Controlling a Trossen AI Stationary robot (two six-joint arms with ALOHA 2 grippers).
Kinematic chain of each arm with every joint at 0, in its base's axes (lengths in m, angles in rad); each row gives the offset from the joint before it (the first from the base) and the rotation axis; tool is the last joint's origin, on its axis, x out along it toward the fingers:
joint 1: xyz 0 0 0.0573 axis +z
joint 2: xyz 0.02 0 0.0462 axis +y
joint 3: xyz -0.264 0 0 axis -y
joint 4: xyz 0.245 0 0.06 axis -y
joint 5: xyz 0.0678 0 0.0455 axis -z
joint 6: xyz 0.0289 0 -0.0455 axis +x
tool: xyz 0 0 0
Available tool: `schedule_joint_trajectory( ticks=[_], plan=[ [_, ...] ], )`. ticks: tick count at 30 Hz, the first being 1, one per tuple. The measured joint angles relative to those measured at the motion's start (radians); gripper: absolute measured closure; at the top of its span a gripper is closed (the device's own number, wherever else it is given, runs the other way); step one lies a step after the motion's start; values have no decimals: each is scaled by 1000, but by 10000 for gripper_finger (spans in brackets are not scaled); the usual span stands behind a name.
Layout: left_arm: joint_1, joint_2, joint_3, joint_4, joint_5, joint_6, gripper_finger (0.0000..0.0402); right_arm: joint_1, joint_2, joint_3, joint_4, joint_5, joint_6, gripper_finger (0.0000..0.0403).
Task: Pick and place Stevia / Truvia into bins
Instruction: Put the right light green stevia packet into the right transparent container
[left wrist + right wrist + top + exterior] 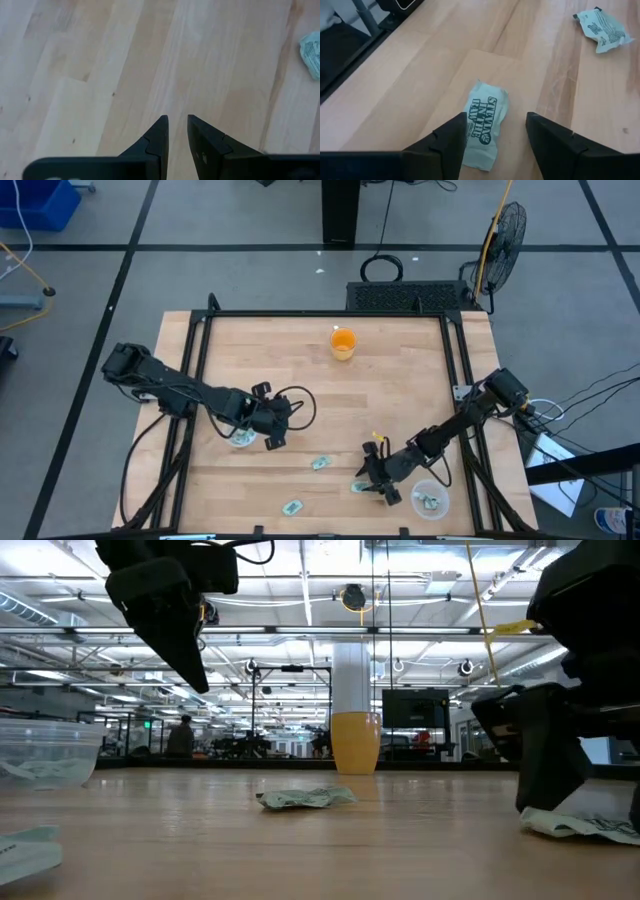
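Observation:
Green-and-white Stevia packets lie flat on the wooden table [320, 463] [292, 507] [305, 798]. One packet [487, 117] lies between my right gripper's [495, 132] open fingers, close against one of them; the low view shows that gripper [545, 775] down at the table over this packet [585, 827]. A clear bin [431, 500] holding packets stands just right of it. My left gripper [177, 122] hangs above bare wood beside the other clear bin [241, 438], its fingers a narrow gap apart and holding nothing. It is raised in the low view [170, 620]. My right gripper points down at the packet from above, its fingers apart. One finger [447, 142] stands over the packet's long edge [472, 135]. Whether it touches the paper, I cannot tell.
An orange cup [343, 343] stands near the table's far edge, at its middle. Another packet [602, 27] lies beyond my right gripper, and one [312, 50] shows at the side of the left wrist view. A black frame [320, 314] edges the table.

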Motion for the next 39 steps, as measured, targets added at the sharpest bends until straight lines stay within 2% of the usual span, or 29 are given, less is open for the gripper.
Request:
schedule_joint_trajectory(
  ticks=[8,17,23,27,31,34,37,39],
  plan=[
    [0,0,0,0,0,-3,325,-29,-2,1,-81,10,-89,239],
    [0,0,0,0,0,13,325,-108,-2,0,-166,-65,-4,314],
    [0,0,0,0,0,12,325,-122,-45,-2,-181,-71,13,367],
    [0,0,0,1,0,16,325,-123,-116,-5,-215,-65,13,397],
    [0,0,0,5,0,16,325,-122,-225,-7,-296,-62,63,398],
    [0,0,0,8,0,17,325,-98,-341,-5,-428,-78,157,401],
    [0,0,0,14,0,24,325,-53,-483,-5,-595,-175,305,401],
    [0,0,0,24,0,24,325,-19,-581,-5,-673,-258,472,402]
  ],
)
